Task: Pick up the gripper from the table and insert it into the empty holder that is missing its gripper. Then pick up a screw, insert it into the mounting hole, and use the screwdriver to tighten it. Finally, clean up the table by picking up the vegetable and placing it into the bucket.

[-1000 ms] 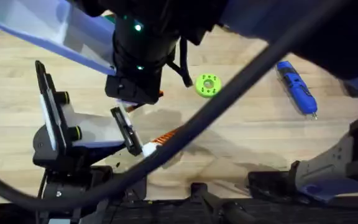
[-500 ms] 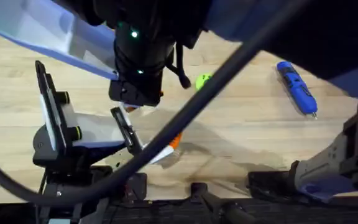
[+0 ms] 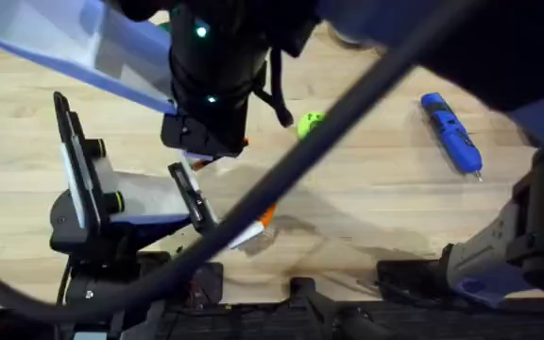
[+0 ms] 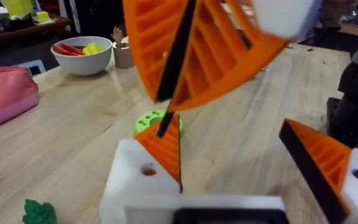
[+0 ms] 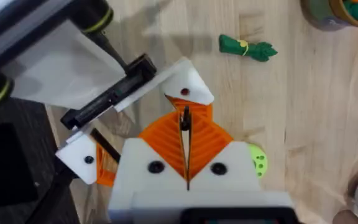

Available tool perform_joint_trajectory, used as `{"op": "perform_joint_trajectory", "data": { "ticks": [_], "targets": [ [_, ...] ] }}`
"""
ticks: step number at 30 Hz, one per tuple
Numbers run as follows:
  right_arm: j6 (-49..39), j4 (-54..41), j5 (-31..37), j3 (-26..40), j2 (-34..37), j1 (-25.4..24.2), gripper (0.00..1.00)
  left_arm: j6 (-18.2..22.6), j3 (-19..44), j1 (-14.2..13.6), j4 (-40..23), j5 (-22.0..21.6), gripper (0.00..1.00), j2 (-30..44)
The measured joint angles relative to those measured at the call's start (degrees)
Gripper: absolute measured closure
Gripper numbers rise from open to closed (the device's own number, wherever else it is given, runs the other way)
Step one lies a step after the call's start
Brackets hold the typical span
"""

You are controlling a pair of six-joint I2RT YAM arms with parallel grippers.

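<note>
The right gripper (image 5: 186,158) was seen with its orange fingers (image 5: 207,140) brought together, pinched on the small orange wedge, the gripper (image 5: 189,111), whose white base was at the holder (image 5: 188,81). In the left wrist view the wedge (image 4: 163,146) was shown seated upright on the holder (image 4: 138,180), held from above by the big ribbed fingers (image 4: 210,56). The left gripper (image 4: 253,180) was held wide open, its own mount being that holder, nothing else grasped. The screwdriver (image 3: 451,132) lay well apart on the desk (image 3: 366,198). The vegetable (image 5: 247,48) lay on the desk beyond the holder, near the bucket (image 5: 337,12).
</note>
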Motion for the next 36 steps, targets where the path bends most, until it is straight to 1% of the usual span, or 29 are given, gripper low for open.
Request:
{"op": "perform_joint_trajectory", "data": {
  "ticks": [9, 36],
  "targets": [
    [0.0, 0.1, 0.0, 0.0, 1.9, 0.0, 0.996, 0.0, 0.0, 0.0, 0.0, 0.0, 0.015, 0.0],
    [0.0, 1.1, -1.1, 0.0, 3.2, 0.0, 0.996, 0.0, 0.0, 0.0, 0.0, 0.0, 0.015, 0.0]
  ]
}}
